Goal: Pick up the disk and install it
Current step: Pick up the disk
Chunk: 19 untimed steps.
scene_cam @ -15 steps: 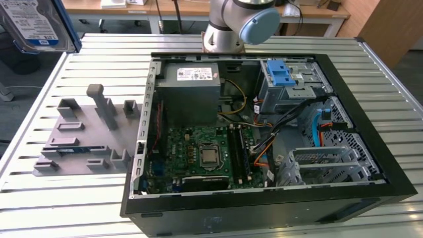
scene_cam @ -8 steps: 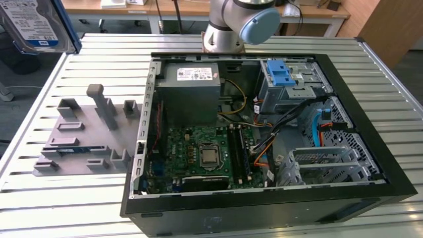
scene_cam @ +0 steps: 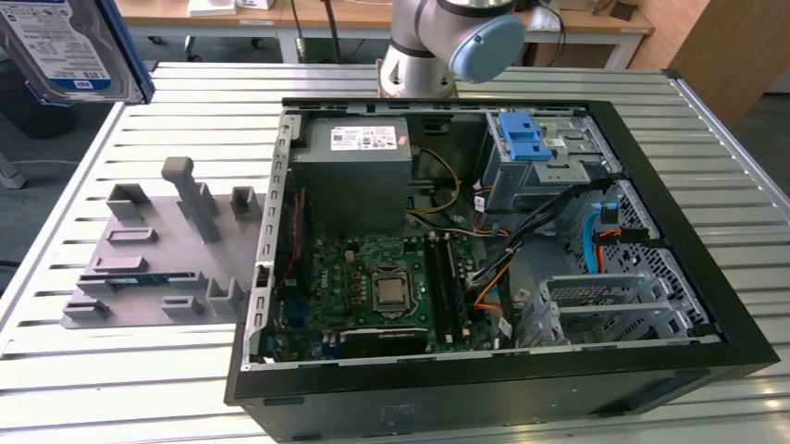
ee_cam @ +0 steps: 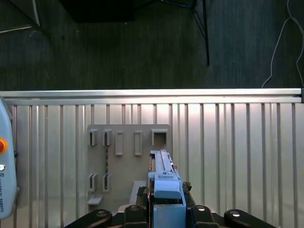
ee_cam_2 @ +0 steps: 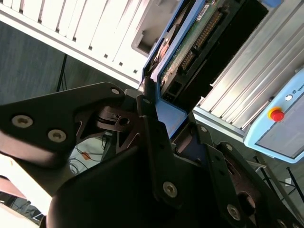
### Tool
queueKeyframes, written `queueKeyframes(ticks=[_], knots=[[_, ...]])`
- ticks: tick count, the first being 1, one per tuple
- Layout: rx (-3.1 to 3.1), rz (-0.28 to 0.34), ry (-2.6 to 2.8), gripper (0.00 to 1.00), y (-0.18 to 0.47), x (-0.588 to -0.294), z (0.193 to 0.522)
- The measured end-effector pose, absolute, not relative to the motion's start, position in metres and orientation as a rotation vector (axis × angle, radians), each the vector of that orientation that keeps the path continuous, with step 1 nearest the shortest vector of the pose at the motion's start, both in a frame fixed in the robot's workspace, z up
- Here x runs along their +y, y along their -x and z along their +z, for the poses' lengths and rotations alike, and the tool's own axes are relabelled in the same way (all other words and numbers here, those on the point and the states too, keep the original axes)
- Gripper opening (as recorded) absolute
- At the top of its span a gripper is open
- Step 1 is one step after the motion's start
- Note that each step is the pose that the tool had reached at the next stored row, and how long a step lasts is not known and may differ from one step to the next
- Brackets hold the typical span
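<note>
The disk (scene_cam: 72, 44) hangs in the air high at the exterior view's left, off the table's far corner, its blue-and-white label facing the camera and its blue bracket along one edge. In the second wrist view my gripper (ee_cam_2: 169, 113) is shut on the disk (ee_cam_2: 190, 45), with the black fingers (ee_cam_2: 151, 124) clamping the blue bracket and the green circuit-board side showing. In the first wrist view the disk (ee_cam: 164, 178) stands edge-on between the fingers of the gripper (ee_cam: 164, 195), above the slatted table.
An open black computer case (scene_cam: 691, 277) lies on the slatted metal table (scene_cam: 148, 388), with a drive cage and blue latch (scene_cam: 528, 146) at its far corner. A grey slotted holder (scene_cam: 154, 254) (ee_cam: 128, 159) sits beside the case. A pendant with a red button (ee_cam_2: 278, 116) lies nearby.
</note>
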State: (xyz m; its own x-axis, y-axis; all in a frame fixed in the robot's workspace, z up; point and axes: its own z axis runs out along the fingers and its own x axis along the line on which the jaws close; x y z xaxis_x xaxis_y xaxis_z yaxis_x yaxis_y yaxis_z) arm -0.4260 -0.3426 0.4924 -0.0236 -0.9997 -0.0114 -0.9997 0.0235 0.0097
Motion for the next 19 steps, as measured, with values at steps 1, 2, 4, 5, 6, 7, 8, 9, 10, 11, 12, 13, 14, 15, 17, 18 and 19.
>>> queueKeyframes(ticks=[1, 2, 4, 5, 6, 7, 8, 9, 10, 11, 12, 13, 14, 15, 17, 18, 19], knots=[[2.246, 0.023, 2.194, 0.36, 0.424, -0.343, 0.492], [2.247, 0.024, 2.194, 0.36, 0.423, -0.343, 0.492], [2.246, 0.024, 2.194, 0.36, 0.419, -0.344, 0.492], [2.247, 0.024, 2.194, 0.36, 0.418, -0.345, 0.492], [2.247, 0.024, 2.194, 0.36, 0.416, -0.345, 0.492], [2.247, 0.024, 2.194, 0.36, 0.415, -0.346, 0.492], [2.247, 0.024, 2.194, 0.36, 0.414, -0.347, 0.492], [2.247, 0.024, 2.194, 0.36, 0.414, -0.349, 0.492], [2.247, 0.024, 2.195, 0.36, 0.413, -0.351, 0.492], [2.247, 0.024, 2.194, 0.36, 0.412, -0.352, 0.492], [2.247, 0.024, 2.194, 0.36, 0.412, -0.354, 0.492], [2.247, 0.024, 2.194, 0.36, 0.411, -0.356, 0.492], [2.247, 0.024, 2.195, 0.36, 0.41, -0.358, 0.492], [2.247, 0.024, 2.194, 0.36, 0.41, -0.36, 0.492], [2.247, 0.024, 2.194, 0.36, 0.409, -0.364, 0.492], [2.247, 0.024, 2.194, 0.36, 0.408, -0.366, 0.492], [2.247, 0.024, 2.194, 0.36, 0.408, -0.368, 0.492]])
